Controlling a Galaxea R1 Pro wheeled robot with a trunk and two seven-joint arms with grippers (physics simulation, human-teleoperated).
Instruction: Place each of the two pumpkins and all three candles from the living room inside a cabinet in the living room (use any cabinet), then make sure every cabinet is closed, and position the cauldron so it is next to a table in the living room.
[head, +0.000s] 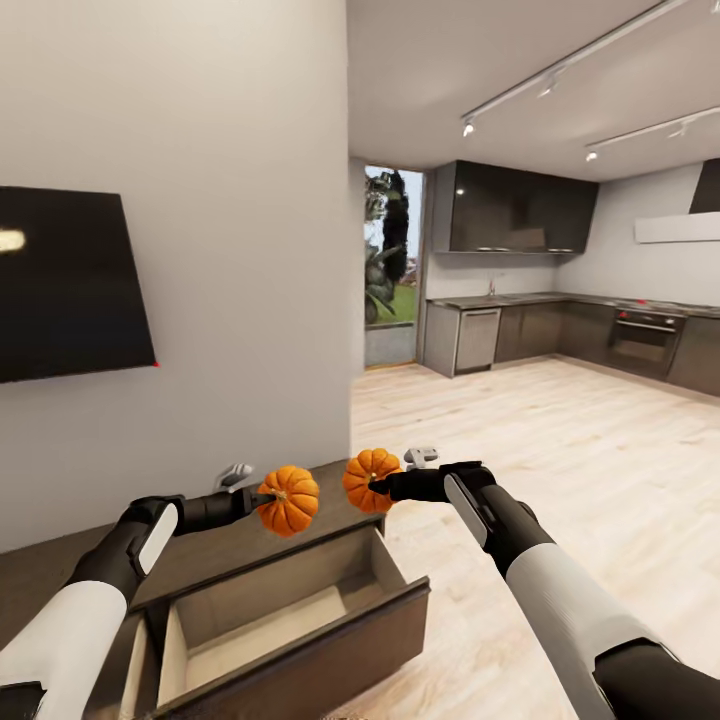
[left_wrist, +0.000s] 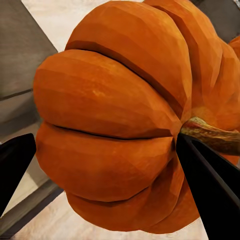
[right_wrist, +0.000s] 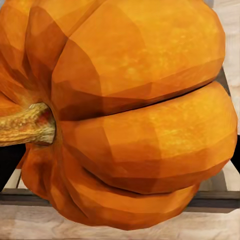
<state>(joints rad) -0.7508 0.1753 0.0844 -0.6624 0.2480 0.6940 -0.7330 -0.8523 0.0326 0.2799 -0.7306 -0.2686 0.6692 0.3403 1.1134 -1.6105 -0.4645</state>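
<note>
Left hand (head: 262, 503) and right hand (head: 378, 488) each clamped on a ribbed orange pumpkin above the cabinet's (head: 300, 640) open wooden drawer.

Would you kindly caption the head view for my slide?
Each gripper, left and right, holds a pumpkin above the cabinet's open drawer.

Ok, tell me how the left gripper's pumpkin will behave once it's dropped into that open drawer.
The pumpkin looks rigid, so it probably won't deform. Its rounded, ribbed body may roll in the drawer. Held by the left gripper across its body, it probably won't swing.
</note>
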